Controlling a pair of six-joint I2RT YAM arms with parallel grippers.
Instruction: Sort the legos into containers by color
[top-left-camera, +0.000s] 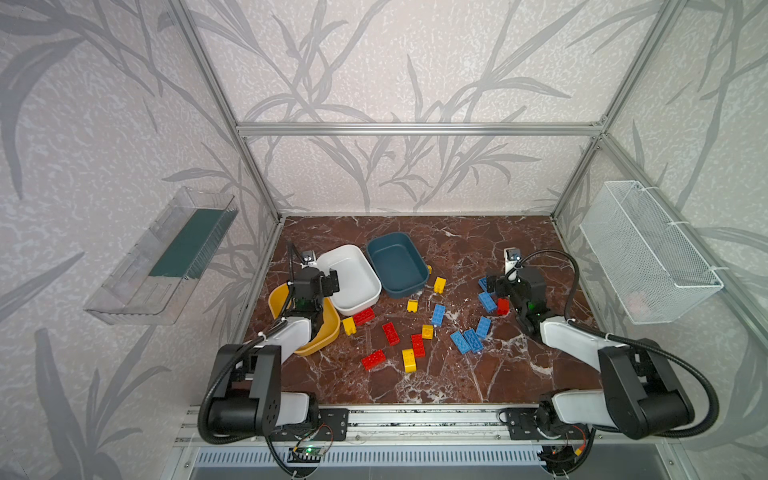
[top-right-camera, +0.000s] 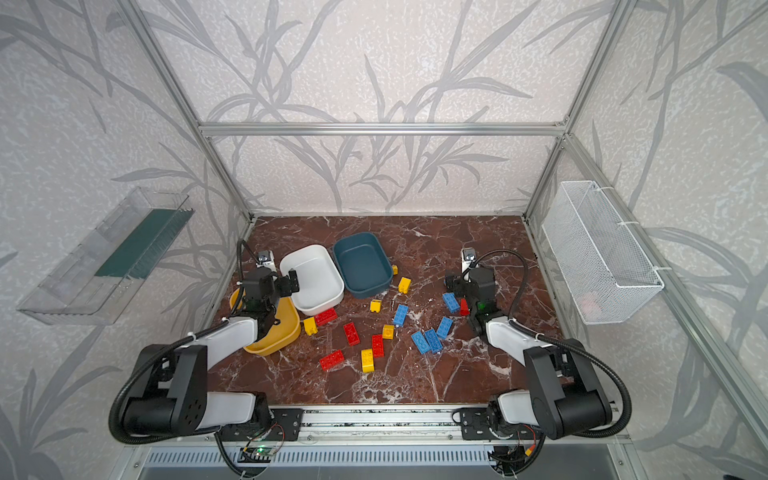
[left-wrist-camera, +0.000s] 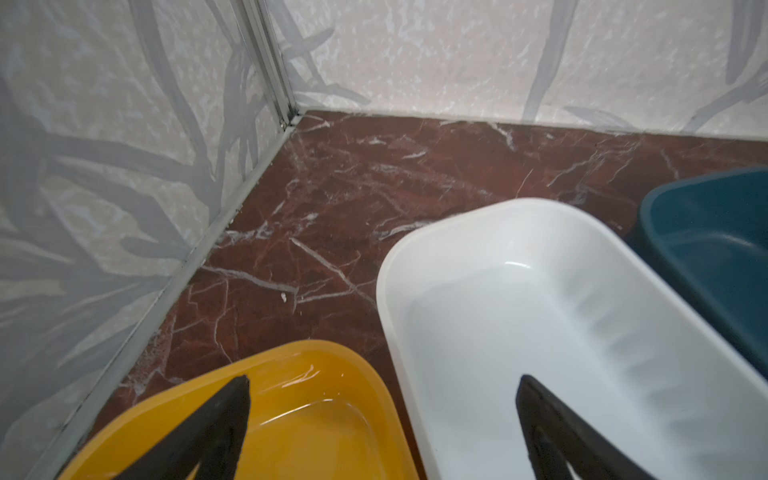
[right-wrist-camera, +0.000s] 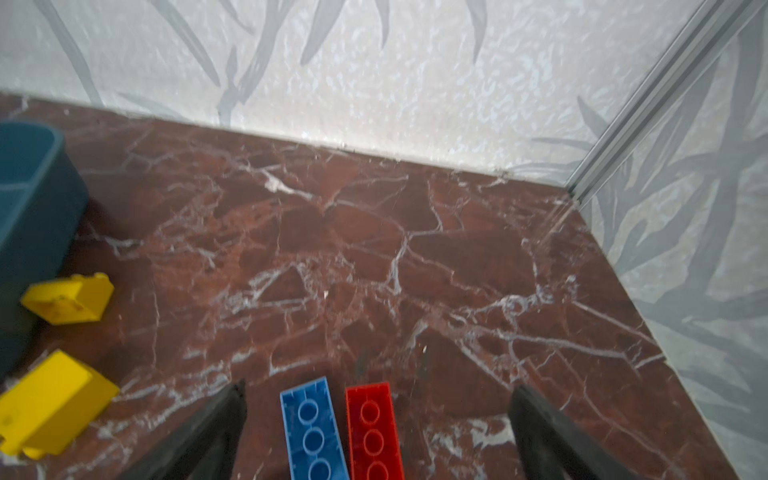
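Red, yellow and blue legos lie scattered on the marble table in both top views. The white container, teal container and mustard container stand at the back left, and the parts in view hold nothing. My left gripper hovers open over the gap between the mustard and white containers. My right gripper is open low over a blue brick and a red brick lying side by side.
A white wire basket hangs on the right wall and a clear tray on the left wall. Two yellow bricks lie beside the teal container's wall. Aluminium frame posts and walls close the table on three sides.
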